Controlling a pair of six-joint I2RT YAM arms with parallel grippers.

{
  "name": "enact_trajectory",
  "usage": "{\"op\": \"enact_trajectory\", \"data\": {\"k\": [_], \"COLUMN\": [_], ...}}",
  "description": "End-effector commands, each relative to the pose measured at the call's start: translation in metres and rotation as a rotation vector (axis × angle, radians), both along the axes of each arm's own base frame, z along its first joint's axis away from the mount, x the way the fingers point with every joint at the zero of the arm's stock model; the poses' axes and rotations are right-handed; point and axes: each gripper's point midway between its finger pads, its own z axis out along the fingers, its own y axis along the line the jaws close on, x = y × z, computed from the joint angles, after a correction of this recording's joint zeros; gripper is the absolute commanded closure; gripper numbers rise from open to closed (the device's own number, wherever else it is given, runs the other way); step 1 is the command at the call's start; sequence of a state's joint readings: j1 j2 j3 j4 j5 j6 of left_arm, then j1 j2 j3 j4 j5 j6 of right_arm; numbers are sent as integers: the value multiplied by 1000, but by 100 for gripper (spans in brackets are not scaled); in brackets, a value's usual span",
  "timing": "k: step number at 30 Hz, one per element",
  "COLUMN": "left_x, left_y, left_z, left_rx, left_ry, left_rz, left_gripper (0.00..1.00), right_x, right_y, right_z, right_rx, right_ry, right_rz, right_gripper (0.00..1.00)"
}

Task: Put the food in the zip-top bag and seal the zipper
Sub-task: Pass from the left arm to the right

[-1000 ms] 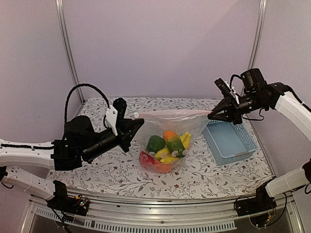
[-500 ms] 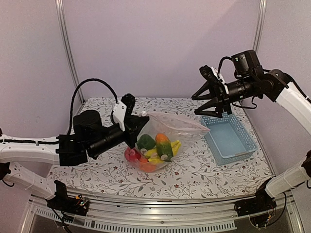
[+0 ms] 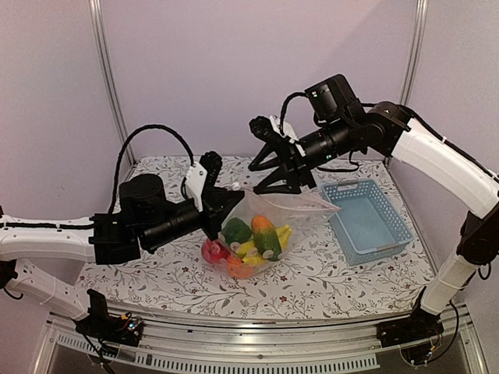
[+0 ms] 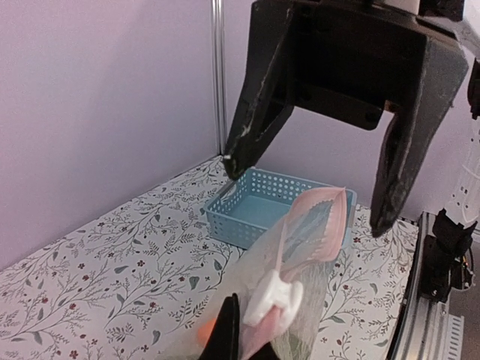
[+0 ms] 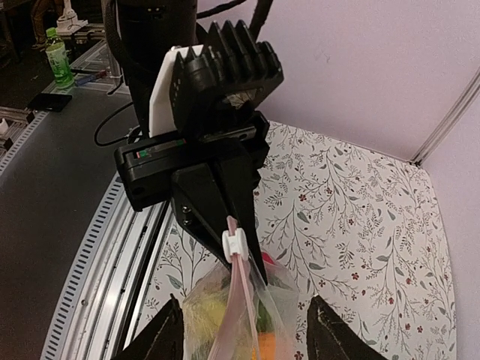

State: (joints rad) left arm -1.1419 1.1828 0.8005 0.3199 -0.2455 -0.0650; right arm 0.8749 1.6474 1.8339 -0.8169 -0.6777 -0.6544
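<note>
Swung across from the far corner, the right gripper (image 3: pixel 263 174) hangs with jaws spread just above the white slider (image 5: pixel 235 244), beside the left gripper (image 3: pixel 221 208) clenched on the mouth of the zip-top bag (image 3: pixel 300 214) holding the food (image 3: pixel 251 240) mid-worktop (image 3: pixel 335 276), its zipper (image 3: pixel 300 200) running rightward toward the basket (image 3: pixel 366 226).

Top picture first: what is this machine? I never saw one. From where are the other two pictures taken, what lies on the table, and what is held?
It is a robot with two arms, each ending in a two-finger gripper. The top picture comes from a fixed camera above and behind them; the other two come from cameras on the wrists. On the table are a blue basket and a clear bag with toy food inside. The left gripper pinches the bag's pink edge by the white slider. The right gripper is open above it, holding nothing.
</note>
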Motion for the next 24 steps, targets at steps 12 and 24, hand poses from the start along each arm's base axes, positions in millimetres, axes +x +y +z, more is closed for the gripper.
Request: {"op": "enact_trajectory", "data": {"k": [12, 24], "left_x": [-3, -3], "left_y": [-11, -14], "left_z": [9, 9], "left_rx": [-18, -7], "left_ry": [2, 3], "left_rz": [-48, -57], "left_gripper": [100, 100], "right_x": [-16, -9], "right_y": [29, 31], "right_z": [-12, -15], "right_rx": [-32, -41], "right_ry": [-8, -16], "right_rz": [68, 34], "right_gripper": [69, 91]}}
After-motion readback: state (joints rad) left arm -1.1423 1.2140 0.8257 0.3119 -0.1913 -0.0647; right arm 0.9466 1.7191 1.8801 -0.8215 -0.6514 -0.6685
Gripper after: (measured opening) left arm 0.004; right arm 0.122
